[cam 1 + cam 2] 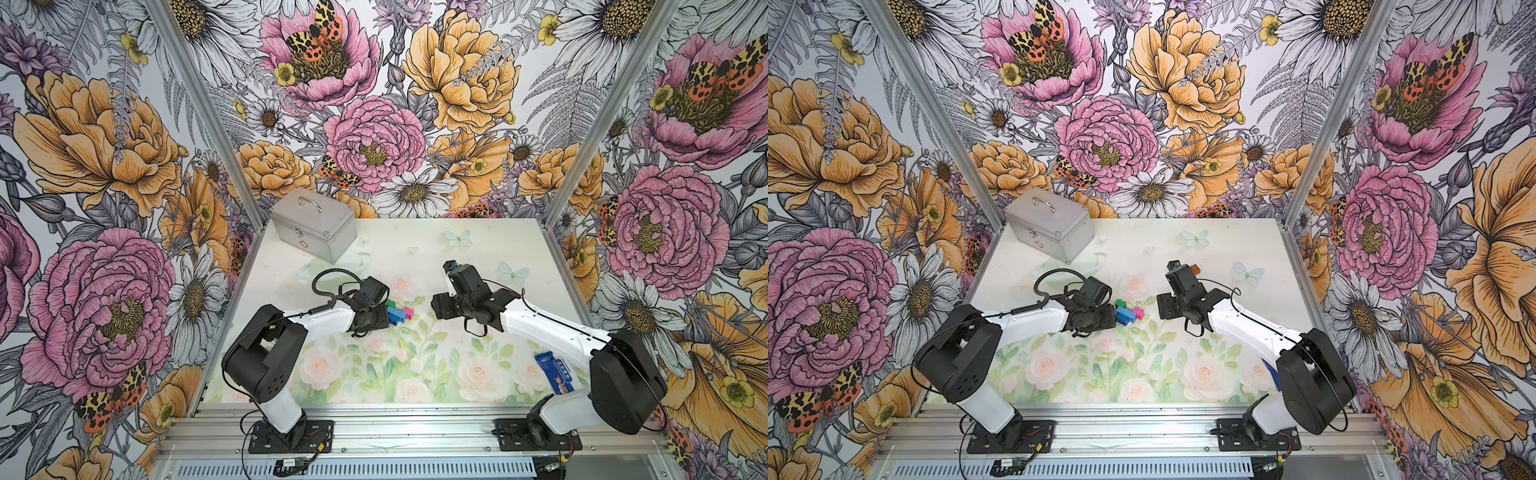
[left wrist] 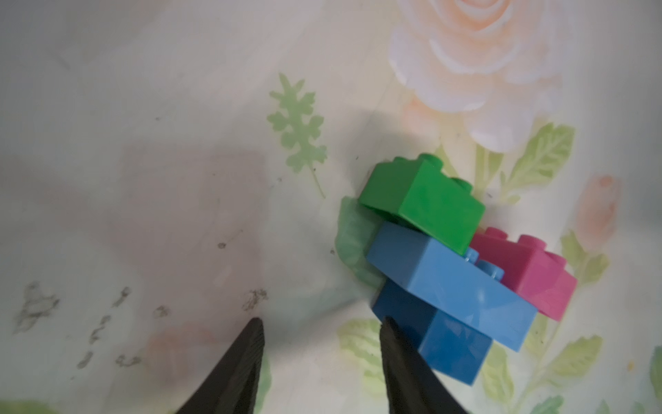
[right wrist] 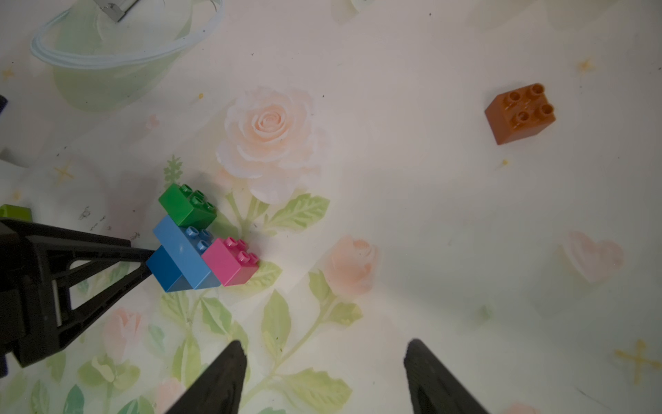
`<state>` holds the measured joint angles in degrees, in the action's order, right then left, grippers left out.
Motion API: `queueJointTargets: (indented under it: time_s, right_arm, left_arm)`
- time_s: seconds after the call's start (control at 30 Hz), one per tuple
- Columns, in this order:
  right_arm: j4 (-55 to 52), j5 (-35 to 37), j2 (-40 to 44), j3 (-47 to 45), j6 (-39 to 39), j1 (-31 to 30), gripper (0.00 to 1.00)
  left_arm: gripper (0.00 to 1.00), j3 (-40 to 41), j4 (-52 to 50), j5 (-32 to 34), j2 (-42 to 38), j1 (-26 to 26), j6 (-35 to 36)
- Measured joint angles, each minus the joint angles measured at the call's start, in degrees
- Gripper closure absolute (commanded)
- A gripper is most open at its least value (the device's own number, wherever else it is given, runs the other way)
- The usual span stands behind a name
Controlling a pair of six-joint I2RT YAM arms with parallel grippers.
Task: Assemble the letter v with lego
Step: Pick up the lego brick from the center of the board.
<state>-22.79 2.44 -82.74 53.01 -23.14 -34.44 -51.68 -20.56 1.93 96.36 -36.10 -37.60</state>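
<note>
Left gripper [image 2: 322, 322] stands half-spread and empty, one finger seemingly against the dark blue brick [image 2: 455, 344] of the half-built letter v [image 1: 397, 313] mid-table. Right gripper [image 3: 325, 343] gapes empty; the brown brick [image 1: 1193, 270] waits at two o'clock. Closing now could shove the letter v askew.

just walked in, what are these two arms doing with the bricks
A lego V is being built: so far a dark blue brick under a light blue brick, topped by a green brick and a pink brick. The left gripper is open beside it, one finger at the dark blue brick. The right gripper hangs open and empty. A brown brick lies apart, not yet added.
</note>
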Motion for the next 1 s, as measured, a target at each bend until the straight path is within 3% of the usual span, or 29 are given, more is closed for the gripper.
queueJointTargets:
  time_s: [0.27,0.43,0.53,0.63,0.77,1.0]
  right_arm:
    - [4.6,-0.8,6.9,-6.9,6.3,-0.1,0.26]
    - [8.9,-7.3,10.1,-10.2,26.0,-2.9,0.25]
    - [9.8,-12.3,9.7,-10.5,41.4,-4.6,0.26]
    - [9.6,-15.7,5.9,-8.5,54.1,-5.0,0.25]
    - [5.4,-17.6,-5.3,1.7,66.2,-5.4,0.26]
    - [-2.7,-17.0,-18.1,16.3,75.4,-6.4,0.29]
  left_arm:
    - [0.46,-1.6,0.6,0.2,1.5,-3.0,-0.9]
    - [0.43,0.7,0.4,0.1,-2.0,-2.0,-1.5]
    - [0.38,4.7,0.1,0.1,-8.7,-0.1,-1.6]
    - [0.35,9.3,0.3,-0.5,-16.7,3.2,-1.7]
    - [0.34,14.8,0.2,-2.6,-22.9,10.7,-1.5]
    - [0.32,17.7,-0.5,-5.9,-25.3,16.6,-1.0]
